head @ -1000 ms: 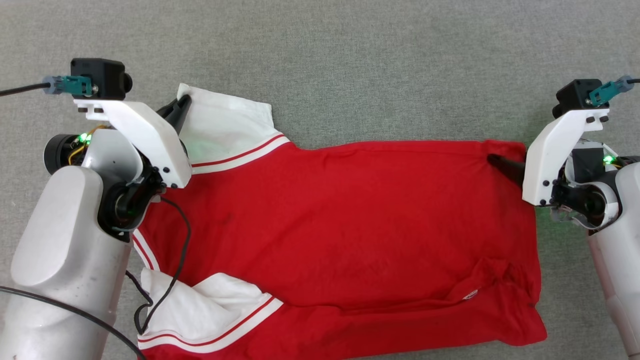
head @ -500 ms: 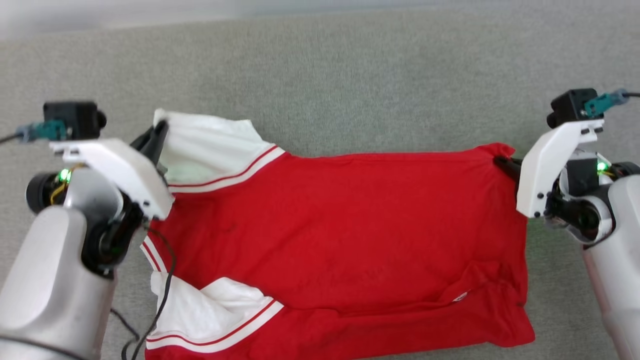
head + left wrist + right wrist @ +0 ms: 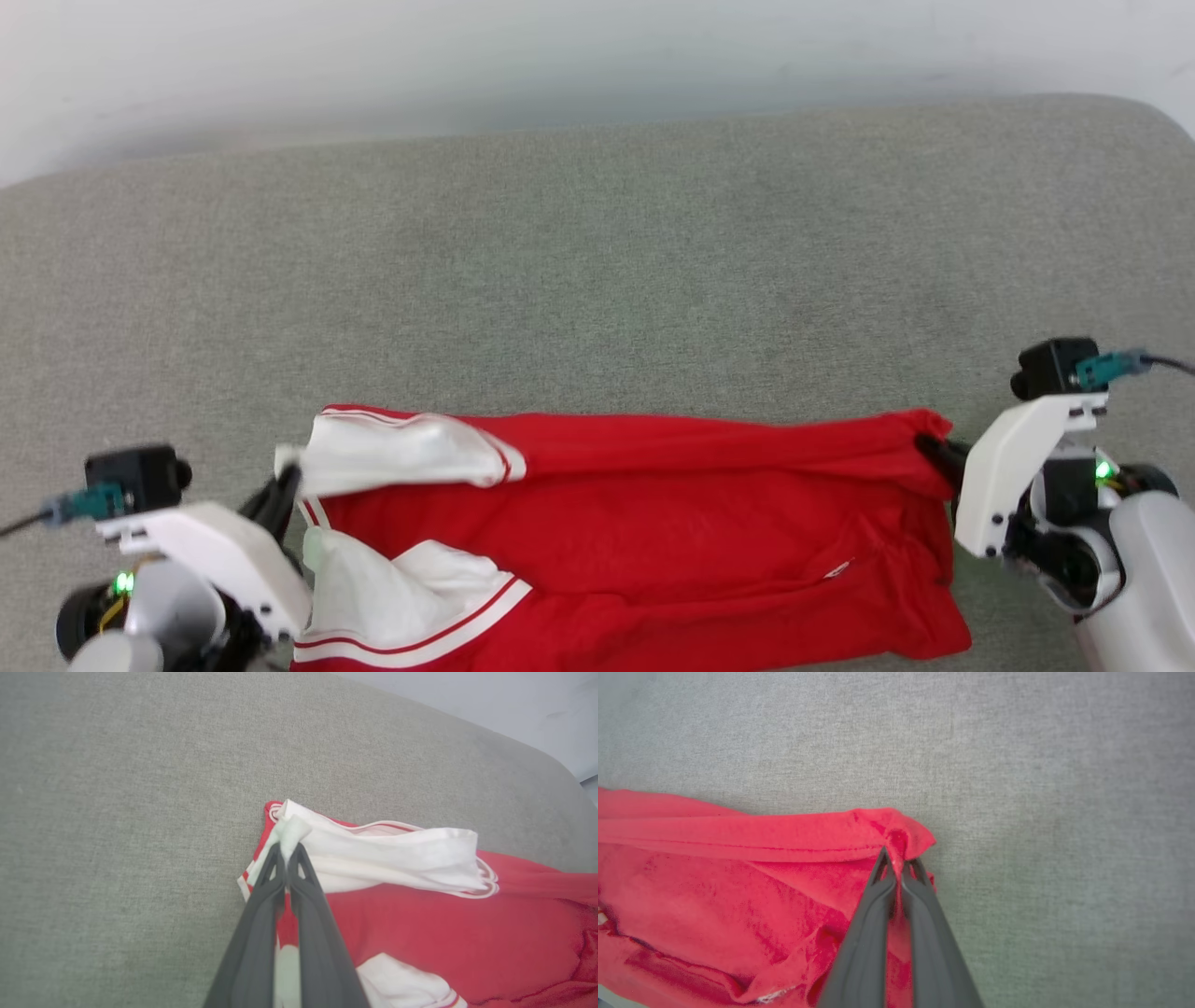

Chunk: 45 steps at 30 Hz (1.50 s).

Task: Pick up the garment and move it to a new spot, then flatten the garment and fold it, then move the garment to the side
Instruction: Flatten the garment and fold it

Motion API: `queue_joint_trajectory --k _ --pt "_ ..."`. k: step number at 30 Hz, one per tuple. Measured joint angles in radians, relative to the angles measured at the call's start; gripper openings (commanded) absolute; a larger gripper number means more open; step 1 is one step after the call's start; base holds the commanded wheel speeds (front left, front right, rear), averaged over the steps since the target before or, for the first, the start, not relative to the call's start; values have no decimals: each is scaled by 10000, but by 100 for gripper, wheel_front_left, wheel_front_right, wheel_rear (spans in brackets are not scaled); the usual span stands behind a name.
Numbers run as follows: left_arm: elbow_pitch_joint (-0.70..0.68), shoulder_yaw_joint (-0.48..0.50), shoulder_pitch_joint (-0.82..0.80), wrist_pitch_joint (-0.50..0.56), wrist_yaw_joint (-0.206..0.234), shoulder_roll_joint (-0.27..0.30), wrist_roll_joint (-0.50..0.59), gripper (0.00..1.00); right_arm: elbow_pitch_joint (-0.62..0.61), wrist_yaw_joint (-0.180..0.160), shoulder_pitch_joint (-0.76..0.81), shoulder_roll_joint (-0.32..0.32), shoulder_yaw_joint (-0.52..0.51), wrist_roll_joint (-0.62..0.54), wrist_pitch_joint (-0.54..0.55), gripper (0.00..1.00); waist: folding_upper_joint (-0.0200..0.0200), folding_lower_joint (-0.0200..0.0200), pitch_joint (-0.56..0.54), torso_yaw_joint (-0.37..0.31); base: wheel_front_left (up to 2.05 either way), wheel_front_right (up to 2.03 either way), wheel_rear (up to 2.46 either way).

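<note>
You are looking down on a red jersey-style shirt with white short sleeves and red-and-white striped trim [image 3: 709, 532], spread on a grey woven fabric surface [image 3: 597, 280]. Its long axis runs left to right, straight from one arm to the other.

The left gripper [image 3: 288, 478] is clamped on a pinch of the white sleeve [image 3: 387, 854] at the shirt's far left corner, its two dark fingers pressed together around the cloth. The right gripper [image 3: 934, 448] is clamped the same way on the red hem corner at the far right.

Both pinches sit on the edge farthest from the robot. From either gripper, the rest of the shirt lies toward the robot and inward toward the other arm. Neither arm is nearer; each owns its own end.

The far edge looks drawn taut between the two grips. It may be lifted slightly off the surface, though the head view is too flat to be sure.

My judgement: drawing both hands toward the robot would lay this edge over the body as a fold, while moving them away would drag the shirt flat.
</note>
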Motion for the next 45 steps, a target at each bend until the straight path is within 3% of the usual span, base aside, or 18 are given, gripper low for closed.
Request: queue_joint_trajectory --k 11,12,13,15,16,17,19,20,22,29,33,45 --pt "-681 221 2587 115 669 -299 -464 0 -451 0 1714 184 -82 -100 -625 0 0 0 -285 -167 0 0 0" --pt "-650 224 2698 113 671 -360 -537 0 -460 2 1804 224 -100 -121 -671 6 0 0 -281 -184 0 0 0" --pt "-579 211 2794 121 673 -435 -614 0 -466 0 1899 263 -98 -134 -700 24 0 0 -278 -200 0 0 0" --pt "-408 169 2917 88 671 -500 -621 0 -493 2 2096 343 -111 -134 -851 42 0 0 -282 -217 0 0 0" --pt "-318 169 2942 35 658 -546 -669 0 -489 2 2187 387 -136 -136 -886 87 0 0 -287 -213 0 0 0" --pt "-236 148 2943 13 633 -591 -694 0 -479 2 2284 418 -128 -167 -930 100 0 0 -295 -206 0 0 0" --pt "-48 88 2945 -75 533 -654 -700 0 -497 6 2477 485 -111 -192 -1078 100 0 0 -314 -195 0 0 0" --pt "38 50 2939 -127 476 -700 -702 25 -539 12 2572 545 -84 -194 -1175 100 0 0 -330 -185 0 0 0" --pt "134 0 2885 -291 399 -811 -696 100 -686 12 2752 652 -71 -198 -1384 100 0 -1 -382 -162 0 0 0" --pt "-165 -102 2544 -1093 249 -980 -341 100 -1724 0 3425 600 -280 -337 -1565 100 0 1 -604 -137 0 0 0" --pt "-721 -169 2234 -1553 222 -1047 -54 100 -2677 2 3578 570 -903 -431 -1243 100 0 1 -765 -154 0 0 0" --pt "-1781 -711 1337 -3726 426 -1235 1973 100 -3858 0 3733 468 -2844 -790 920 100 0 0 -879 -54 0 0 0"
